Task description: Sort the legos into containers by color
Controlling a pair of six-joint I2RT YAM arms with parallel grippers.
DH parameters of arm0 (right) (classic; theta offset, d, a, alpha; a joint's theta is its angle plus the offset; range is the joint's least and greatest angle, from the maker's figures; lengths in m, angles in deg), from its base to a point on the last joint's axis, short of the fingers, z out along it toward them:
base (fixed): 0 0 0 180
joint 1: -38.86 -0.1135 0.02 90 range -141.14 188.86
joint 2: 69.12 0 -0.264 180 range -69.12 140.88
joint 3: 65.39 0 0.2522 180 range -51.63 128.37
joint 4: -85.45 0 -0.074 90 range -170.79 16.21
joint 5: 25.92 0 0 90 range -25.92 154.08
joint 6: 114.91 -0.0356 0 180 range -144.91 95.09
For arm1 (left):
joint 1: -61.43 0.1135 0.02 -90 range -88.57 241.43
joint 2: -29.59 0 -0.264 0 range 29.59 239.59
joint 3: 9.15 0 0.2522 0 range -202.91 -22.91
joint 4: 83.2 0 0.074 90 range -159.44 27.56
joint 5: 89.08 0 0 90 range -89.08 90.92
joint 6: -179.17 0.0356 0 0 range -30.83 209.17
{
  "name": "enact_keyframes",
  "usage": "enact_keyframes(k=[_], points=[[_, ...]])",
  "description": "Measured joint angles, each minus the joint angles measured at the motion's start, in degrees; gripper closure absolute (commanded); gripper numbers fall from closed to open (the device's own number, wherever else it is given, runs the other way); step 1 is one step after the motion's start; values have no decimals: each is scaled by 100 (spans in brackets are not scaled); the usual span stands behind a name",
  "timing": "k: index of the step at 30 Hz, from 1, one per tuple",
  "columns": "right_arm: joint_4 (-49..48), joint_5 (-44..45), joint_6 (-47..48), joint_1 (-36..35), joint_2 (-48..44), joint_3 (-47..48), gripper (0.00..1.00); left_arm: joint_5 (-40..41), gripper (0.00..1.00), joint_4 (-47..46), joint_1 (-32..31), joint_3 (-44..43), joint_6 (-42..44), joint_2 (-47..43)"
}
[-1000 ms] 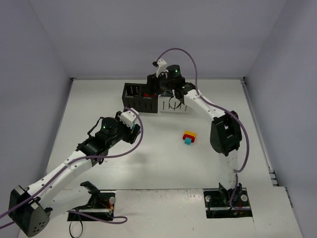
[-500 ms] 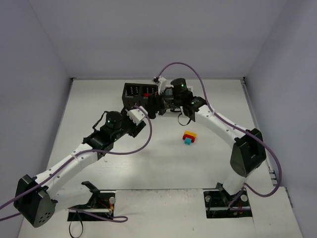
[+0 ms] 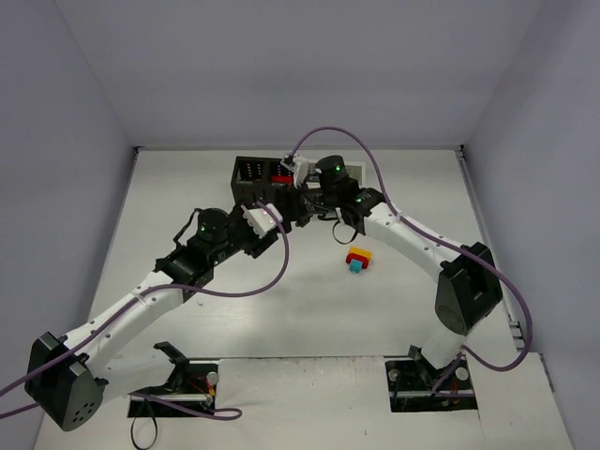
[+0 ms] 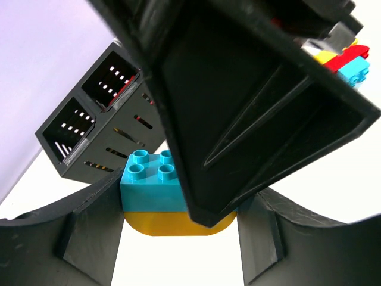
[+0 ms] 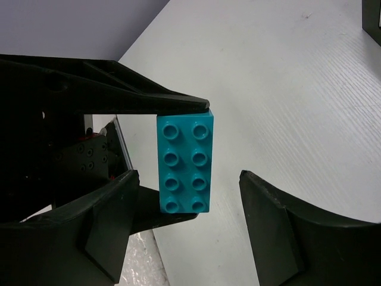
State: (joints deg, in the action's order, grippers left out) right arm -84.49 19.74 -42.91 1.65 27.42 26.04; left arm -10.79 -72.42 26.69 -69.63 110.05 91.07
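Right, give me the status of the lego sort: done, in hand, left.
Done: red bricks lie in a black bin. In hand: the left gripper grips a teal-on-yellow stack; the right gripper straddles it, jaws open. Left: splitting that stack, plus the red-yellow-teal clump on the table.

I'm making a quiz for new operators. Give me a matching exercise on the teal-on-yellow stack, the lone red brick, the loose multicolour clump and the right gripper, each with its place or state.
Things:
1. teal-on-yellow stack
2. lone red brick
3. multicolour clump
4. right gripper

Places or states:
A. inside a black bin
B. open, jaws straddling the stack
C. loose on the table
D. held in the left gripper

Pairs: 1-D, 2-A, 3-C, 4-B
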Motion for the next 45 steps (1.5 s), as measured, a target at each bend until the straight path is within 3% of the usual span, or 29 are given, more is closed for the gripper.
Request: enact_keyframes(k=[8,14,15,17,19,20,22,24,29,36,45], points=[[-13,50,-2,-39,2,2,54,-181,100,2,0,0,13,0],[-42,149,-46,-39,2,11,83,-199,100,11,-9,0,24,20],[-39,157,-44,-39,2,11,93,-201,100,7,-11,0,28,26],[-37,170,-42,-39,2,11,100,-199,100,4,-13,-4,42,35],[-39,190,-42,-42,2,11,100,-199,76,7,-13,-11,55,39],[-39,195,-39,-44,2,11,100,-195,71,9,-13,-11,59,42],[-39,212,-39,-44,2,11,100,-184,45,11,-13,-11,59,42],[-42,216,-39,-44,2,11,100,-175,29,9,-13,-11,70,42],[-39,350,-13,11,2,11,100,-61,22,90,-20,-9,101,-48],[-39,356,2,153,-2,11,100,2,22,186,-17,212,122,-518],[-37,131,4,197,-109,-31,100,-66,22,297,4,323,164,-490]])
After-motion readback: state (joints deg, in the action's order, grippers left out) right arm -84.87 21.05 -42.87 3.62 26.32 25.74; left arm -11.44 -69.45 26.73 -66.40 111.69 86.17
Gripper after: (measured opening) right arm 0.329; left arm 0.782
